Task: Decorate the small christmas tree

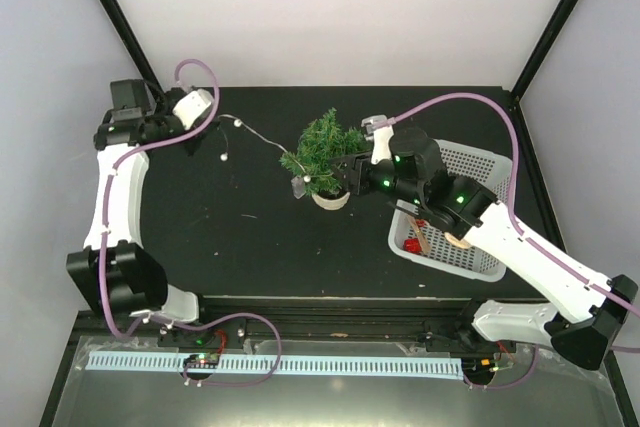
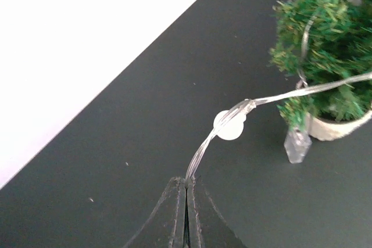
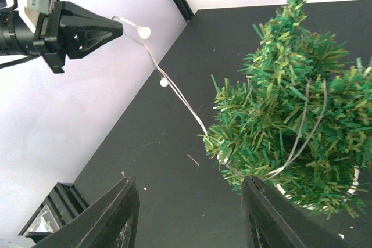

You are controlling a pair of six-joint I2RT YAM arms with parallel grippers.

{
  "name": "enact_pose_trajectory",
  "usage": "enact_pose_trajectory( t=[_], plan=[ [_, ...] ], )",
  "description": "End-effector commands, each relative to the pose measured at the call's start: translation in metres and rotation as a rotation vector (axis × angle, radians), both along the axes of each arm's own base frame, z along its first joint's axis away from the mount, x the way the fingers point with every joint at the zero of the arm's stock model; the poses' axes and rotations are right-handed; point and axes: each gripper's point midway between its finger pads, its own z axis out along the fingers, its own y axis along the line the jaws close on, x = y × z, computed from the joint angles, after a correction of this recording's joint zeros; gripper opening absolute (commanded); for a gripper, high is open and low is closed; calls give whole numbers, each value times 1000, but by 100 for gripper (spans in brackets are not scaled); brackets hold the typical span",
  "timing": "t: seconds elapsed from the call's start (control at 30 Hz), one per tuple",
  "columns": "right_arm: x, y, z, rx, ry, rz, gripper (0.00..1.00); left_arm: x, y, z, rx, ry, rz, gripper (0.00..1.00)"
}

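Left gripper [image 2: 186,180] is pinching shut on the end of a thin light string [image 2: 232,125], far back on the left of the table [image 1: 250,247]. From there the string is stretching rightward, its long line ending among the branches of the small christmas tree [image 1: 322,147] at mid-table. Right gripper [image 1: 347,171] is hovering half open, holding nothing, just beside the tree and by far the nearer arm.

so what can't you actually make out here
top view: right arm covers part of the white basket; a red bit, a wooden stick and a pale round piece show.
right wrist view: foliage nearly hides the small christmas tree pot, so right gripper contact is unclear.
left wrist view: clear piece beside the pot, too blurred to identify.
all views: light string end lost in foliage.
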Motion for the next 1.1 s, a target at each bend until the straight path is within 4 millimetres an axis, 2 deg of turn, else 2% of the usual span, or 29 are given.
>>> enact_pose_trajectory(
  t=[0.0,0.2,0.23,0.27,0.3,0.47,0.6,0.7,0.83,0.93,1.07],
  plan=[
    [8,-12,10,21,-41,-36,50,46,-7,28,85,-125,84,1],
    [29,-31,10,32,-38,-113,50,98,-45,42,129,-175,128,2],
    [33,-33,11,35,-39,-126,50,110,-50,38,143,-176,140,2],
    [36,-36,13,37,-41,-140,50,116,-57,44,151,-197,144,2],
    [40,-39,15,34,-48,-158,50,128,-66,39,163,-195,146,2],
    [60,-55,18,45,-35,-232,50,162,-110,38,197,-251,152,2],
    [74,-69,19,52,-36,-283,50,180,-137,33,186,-291,155,2],
    [86,-75,15,31,-27,-326,50,186,-156,33,144,-297,149,2],
    [105,-77,5,38,2,-359,50,179,-188,41,75,-316,86,1],
    [120,-78,-1,70,27,-374,50,164,-214,52,5,-315,-7,1],
    [142,-85,-14,126,57,-378,50,139,-239,70,-155,-288,-151,2]
  ],
)
